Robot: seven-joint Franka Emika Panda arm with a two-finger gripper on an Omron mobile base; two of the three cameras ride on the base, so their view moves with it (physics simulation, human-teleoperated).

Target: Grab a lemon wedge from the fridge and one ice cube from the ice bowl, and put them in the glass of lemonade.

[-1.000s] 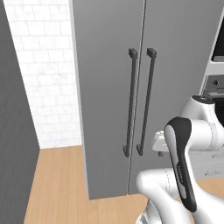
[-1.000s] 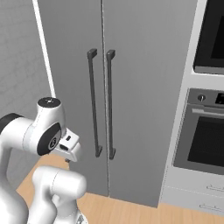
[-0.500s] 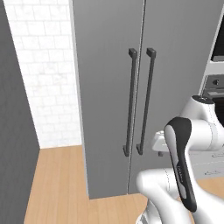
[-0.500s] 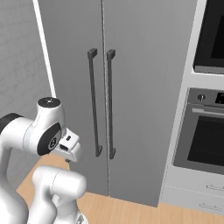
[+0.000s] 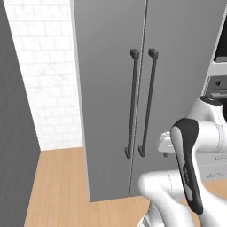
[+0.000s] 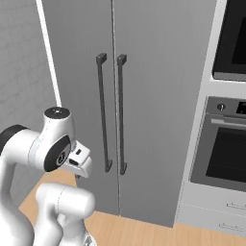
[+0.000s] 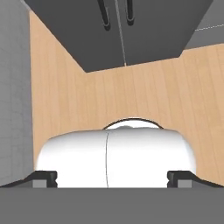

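My arm has moved slightly in the last second — my gripper (image 7: pixel 112 177) still points at the floor, jaws wide apart, holding nothing. The fridge (image 5: pixel 177 53) fills the middle of the frame, both doors shut, so the lemon wedge waits inside.

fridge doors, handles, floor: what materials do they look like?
Fridge: matte grey, painted metal or laminate by its flat, glare-free faces.
Handles: dark bars, likely coated metal, dull sheen.
Floor: light wood planks, seams visible; could be laminate.
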